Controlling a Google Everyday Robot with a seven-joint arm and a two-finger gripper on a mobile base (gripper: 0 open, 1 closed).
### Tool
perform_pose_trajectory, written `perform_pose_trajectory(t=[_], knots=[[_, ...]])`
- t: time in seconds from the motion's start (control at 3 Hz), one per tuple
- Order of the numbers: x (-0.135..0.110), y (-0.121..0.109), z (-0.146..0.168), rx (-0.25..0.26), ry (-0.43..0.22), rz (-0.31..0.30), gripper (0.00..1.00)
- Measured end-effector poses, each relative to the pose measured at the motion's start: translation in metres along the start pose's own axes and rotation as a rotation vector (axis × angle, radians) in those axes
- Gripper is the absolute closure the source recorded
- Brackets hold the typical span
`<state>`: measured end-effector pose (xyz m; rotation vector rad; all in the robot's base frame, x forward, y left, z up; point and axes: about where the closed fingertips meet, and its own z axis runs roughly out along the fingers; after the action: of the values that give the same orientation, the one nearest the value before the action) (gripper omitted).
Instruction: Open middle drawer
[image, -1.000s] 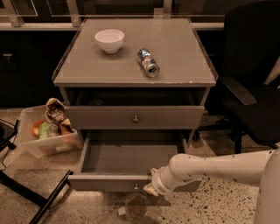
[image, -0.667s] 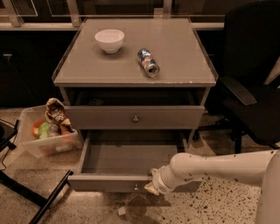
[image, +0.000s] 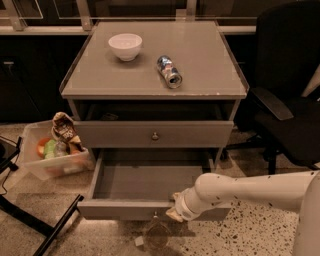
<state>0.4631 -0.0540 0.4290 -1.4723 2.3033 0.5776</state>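
Observation:
The middle drawer is pulled well out of the grey cabinet, showing a plain grey, bare inside. Its flat front faces me low in the view. My gripper is at the end of the white arm that comes in from the right. It sits right at the top edge of that front, just right of centre, about where the knob is. The knob itself is visible just left of the gripper.
Above it is another grey drawer front with a round knob. A white bowl and a lying can rest on the cabinet top. A plastic bin of snacks stands left, and a black office chair stands right. A black stand leg crosses the floor.

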Motion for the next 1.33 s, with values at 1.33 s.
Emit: perform_pose_trajectory(t=[1.33], knots=[[-0.004,-0.014,-0.008,0.000,0.000,0.000,1.00]])
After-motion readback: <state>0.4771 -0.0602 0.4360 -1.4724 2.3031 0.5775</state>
